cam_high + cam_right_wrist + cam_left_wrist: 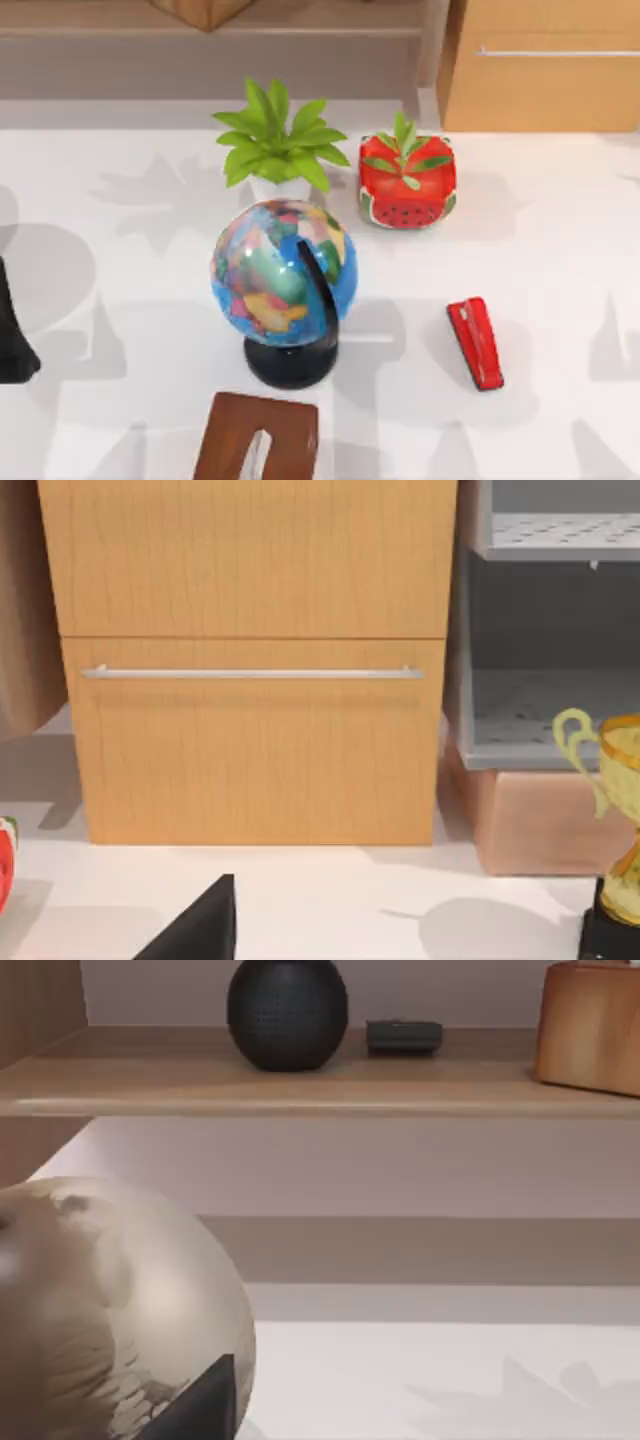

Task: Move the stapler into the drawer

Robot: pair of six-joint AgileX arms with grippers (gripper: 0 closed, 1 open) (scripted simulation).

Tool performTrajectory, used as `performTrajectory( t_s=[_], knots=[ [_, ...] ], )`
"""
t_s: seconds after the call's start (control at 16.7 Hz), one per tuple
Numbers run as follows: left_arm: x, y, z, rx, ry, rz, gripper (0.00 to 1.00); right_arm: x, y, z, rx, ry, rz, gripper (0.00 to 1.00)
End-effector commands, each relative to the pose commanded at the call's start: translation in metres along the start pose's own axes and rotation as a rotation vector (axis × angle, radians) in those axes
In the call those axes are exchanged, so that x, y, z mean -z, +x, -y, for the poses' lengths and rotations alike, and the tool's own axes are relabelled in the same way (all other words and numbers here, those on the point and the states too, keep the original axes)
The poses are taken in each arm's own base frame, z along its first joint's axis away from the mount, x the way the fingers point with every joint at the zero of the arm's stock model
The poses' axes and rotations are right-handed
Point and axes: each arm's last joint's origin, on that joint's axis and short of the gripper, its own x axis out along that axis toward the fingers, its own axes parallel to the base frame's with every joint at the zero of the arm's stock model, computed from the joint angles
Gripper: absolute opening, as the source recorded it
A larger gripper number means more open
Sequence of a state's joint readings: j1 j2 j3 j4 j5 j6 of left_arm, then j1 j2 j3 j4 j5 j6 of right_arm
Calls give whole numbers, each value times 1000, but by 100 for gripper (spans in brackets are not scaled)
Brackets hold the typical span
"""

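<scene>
Top view recorded a white table (150,420) patterned with soft grey leaf-shaped shadows. The stapler (475,343) lay flat on the right half of that surface, in the open, touched by nothing, its length running roughly front to back. The drawer (545,75) stood at the far right corner, front closed, its silver bar handle (555,51) horizontal; stapler and drawer were well apart. Between them, nearer the back, sat a red watermelon planter (408,185). A green potted plant (275,140) stood just behind a globe (283,272) on a black base near the centre. A dark brown wooden box (258,437) rested at the near edge.

A black object stood at the table's left edge. I could not tell how the fingers of either of my grippers stood.

Left wrist view showed a pale rounded object (100,1310) close by, and a wooden shelf (320,1085) along the wall carrying a black round vase (288,1012).

Right wrist view faced the drawer (255,740) squarely, with a grey rack (550,630) beside it and a gold trophy (615,810) on the table.
</scene>
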State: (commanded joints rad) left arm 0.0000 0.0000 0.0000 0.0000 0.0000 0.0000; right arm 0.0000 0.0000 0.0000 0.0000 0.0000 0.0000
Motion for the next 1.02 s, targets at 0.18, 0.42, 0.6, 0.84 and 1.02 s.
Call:
performTrajectory(
  t_s=[0.18,0.42,0.6,0.84,1.02],
  knots=[
    [0,0,0,0,0,0,100,-1,0,0,0,-8,1,100],
    [0,0,0,0,0,0,100,-21,6,-1,-3,-118,17,100],
    [0,0,0,0,0,0,100,-46,20,-3,-3,-271,36,100],
    [0,0,0,0,0,0,100,-79,60,-7,2,-530,58,100],
    [0,0,0,0,0,0,100,-92,107,-14,9,-744,65,100]
  ],
)
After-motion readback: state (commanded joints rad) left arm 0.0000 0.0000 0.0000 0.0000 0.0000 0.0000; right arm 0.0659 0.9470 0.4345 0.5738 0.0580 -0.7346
